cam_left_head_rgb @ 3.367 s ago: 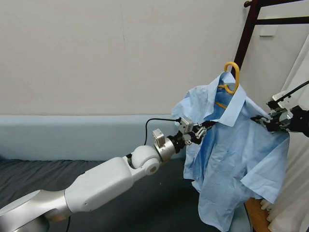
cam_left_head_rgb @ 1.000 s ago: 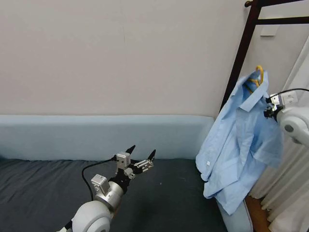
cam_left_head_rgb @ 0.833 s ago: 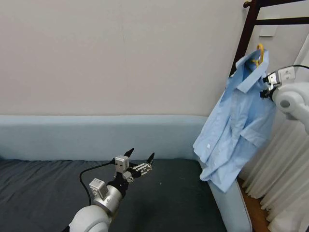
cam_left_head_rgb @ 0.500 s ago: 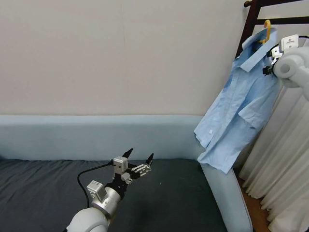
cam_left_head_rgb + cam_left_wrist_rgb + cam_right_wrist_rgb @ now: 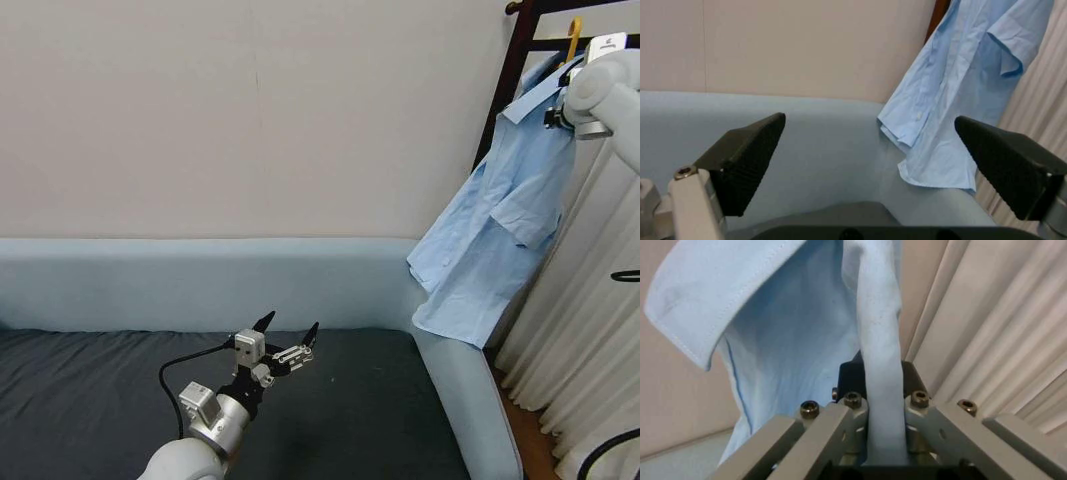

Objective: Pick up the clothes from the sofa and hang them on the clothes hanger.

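My right pincer (image 5: 883, 437) was clamped tight on a fold of the blue shirt (image 5: 497, 225), which hung below it against the wooden rack (image 5: 503, 95). My left pincer (image 5: 285, 338) gaped wide above the sofa (image 5: 200, 275).

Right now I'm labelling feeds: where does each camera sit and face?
Head view: on the head, facing the wall; left gripper low over the dark grey sofa seat, right gripper high at the light blue collared shirt.
Left wrist view: on the left wrist, looking between its open jaws toward the shirt.
Right wrist view: on the right wrist, looking along the shirt clamped in its jaws.
Shared: all three show the shirt.
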